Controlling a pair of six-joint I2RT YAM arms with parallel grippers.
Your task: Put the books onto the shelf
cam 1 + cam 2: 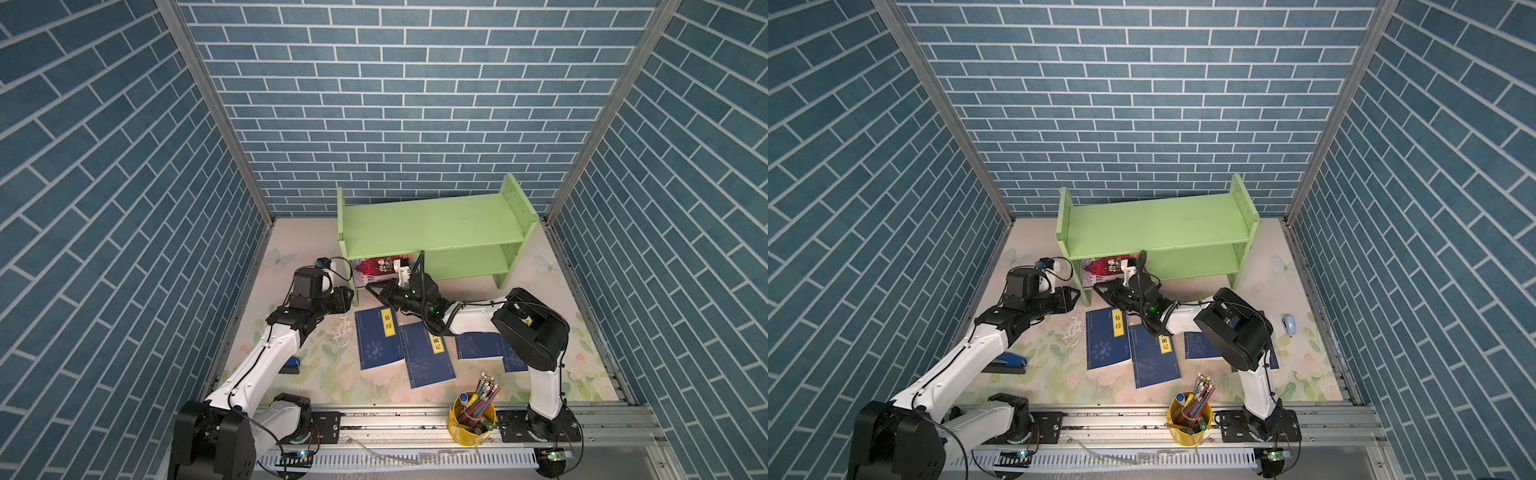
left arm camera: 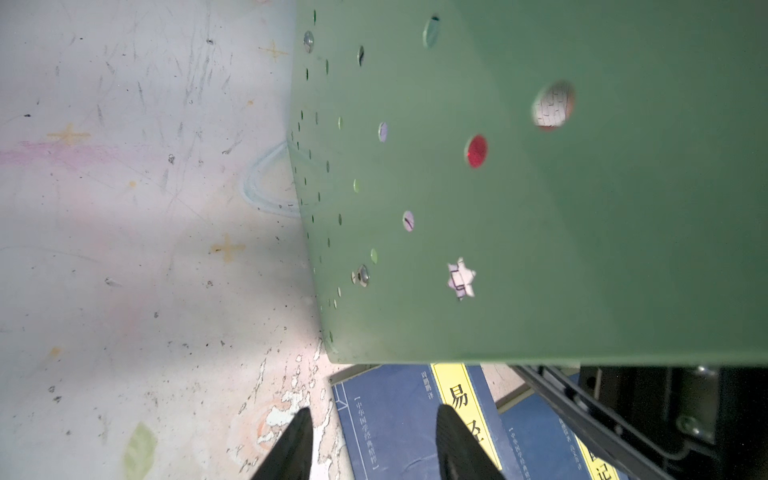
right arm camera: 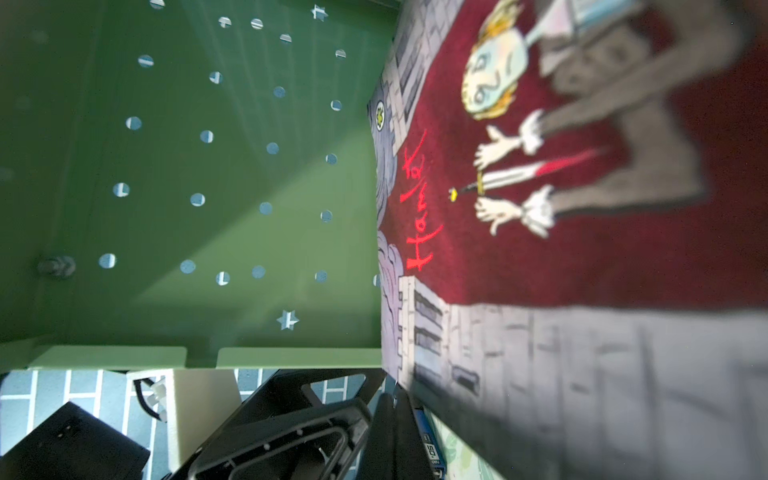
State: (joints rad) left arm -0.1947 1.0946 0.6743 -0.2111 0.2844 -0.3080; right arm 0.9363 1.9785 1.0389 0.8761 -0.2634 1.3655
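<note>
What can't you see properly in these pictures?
Red book: the upper board of the shelf hides part of it in both top views; the right wrist view blurs its cover.
Two navy books: the right arm covers their labels in both top views.
Stapler: mostly behind the left arm in a top view.

From where I stood I counted five books; four were navy, a first navy book (image 1: 378, 338), a second navy book (image 1: 428, 353), a third navy book (image 1: 478, 345) and a fourth navy book (image 1: 513, 361), the last barely showing; the fifth was a red-and-grey book (image 1: 376, 269); there was one green shelf (image 1: 432, 224) of two tiers; one dark blue stapler (image 1: 1013, 359); one small pale blue object (image 1: 1288, 323) I could not name; one yellow cup (image 1: 469, 432) of pens, too bunched to count; two tools, the left tool (image 2: 374, 411) and the right tool (image 1: 369, 287).
</note>
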